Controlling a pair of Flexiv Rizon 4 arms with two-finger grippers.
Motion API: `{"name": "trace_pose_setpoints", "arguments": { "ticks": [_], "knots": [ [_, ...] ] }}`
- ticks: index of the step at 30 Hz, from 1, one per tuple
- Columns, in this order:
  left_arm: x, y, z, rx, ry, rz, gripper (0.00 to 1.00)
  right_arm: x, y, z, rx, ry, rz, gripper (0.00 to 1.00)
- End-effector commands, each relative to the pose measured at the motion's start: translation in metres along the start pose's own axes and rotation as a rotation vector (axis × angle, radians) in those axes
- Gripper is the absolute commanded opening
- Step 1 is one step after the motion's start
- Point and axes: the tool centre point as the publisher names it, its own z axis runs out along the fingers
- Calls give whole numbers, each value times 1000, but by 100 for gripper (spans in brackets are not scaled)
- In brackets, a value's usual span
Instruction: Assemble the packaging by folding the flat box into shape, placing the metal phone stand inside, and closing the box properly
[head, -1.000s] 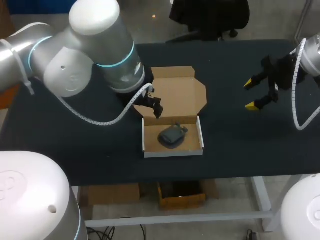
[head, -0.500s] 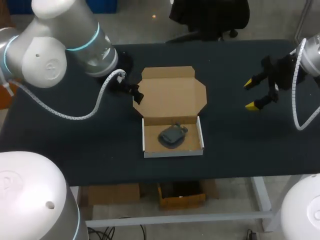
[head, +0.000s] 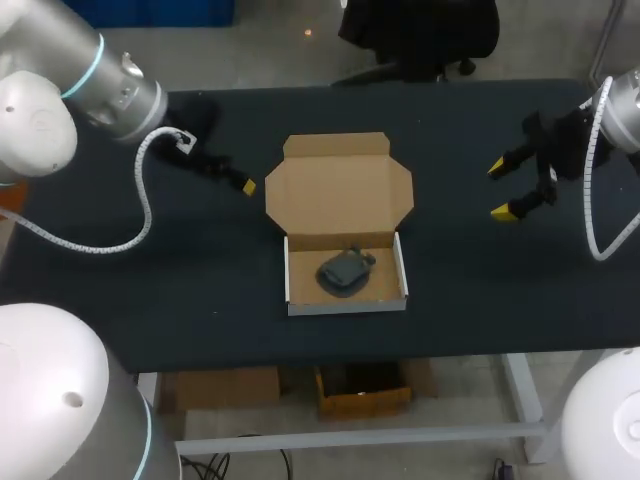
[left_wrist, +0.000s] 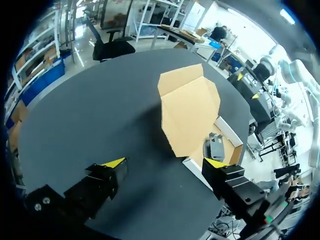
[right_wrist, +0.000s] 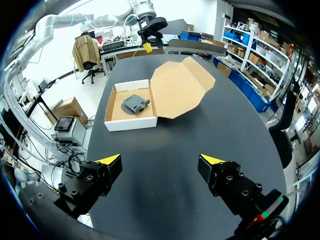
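A: Box (head: 346, 304)?
B: Folded up into a shallow tray with white outer walls and a brown inside. Sits near the middle of the dark counter (head: 480, 290). Not closed.

A: Lid (head: 340, 190)?
B: Thrown back toward 12 o'clock from the tray, brown inner face up, joined along the tray's far wall. Small flaps spread at its 9 and 3 o'clock sides, tuck flap at the far end.

A: Phone stand (head: 345, 271)?
B: Inside the tray, about the middle of the brown floor. Dark grey, lying low. Clear of all four walls, as far as can be told.

A: Left claw (left_wrist: 165, 162)?
B: Fingers spread wide, gripping nothing. Hangs over bare counter at about 10 o'clock from the box, just a little apart from it. Seen from its own wrist: ahead of the yellow tips, first the lid, then the tray with the stand in it.

A: Right claw (head: 501, 190)?
B: Likewise wide open and empty. Out at roughly 2 to 3 o'clock from the box, well apart, over bare counter near the edge. Seen from its own wrist: ahead, tray and lid side by side, stand plain in the tray. Beyond the lid, just the left claw, small and far off.

A: Contact with the box?
B: None by either claw.
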Motion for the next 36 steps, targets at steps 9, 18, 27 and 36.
{"name": "trace_pose_setpoints", "arguments": {
  "ticks": [9, 18, 27, 36],
  "knots": [
    [-14, -3, 16, 71, 270, 47, 100, 0, -1, -2, -7, 6, -2, 100],
    [-16, -11, 36, 86, 342, 58, 100, -9, 2, -2, 4, 17, -27, 100],
    [-16, -18, 52, 108, 419, 53, 100, -30, 14, -5, 37, 61, -81, 100],
    [-9, -25, 66, 134, 469, 71, 100, -54, 26, -7, 69, 93, -130, 100]
  ]
}}
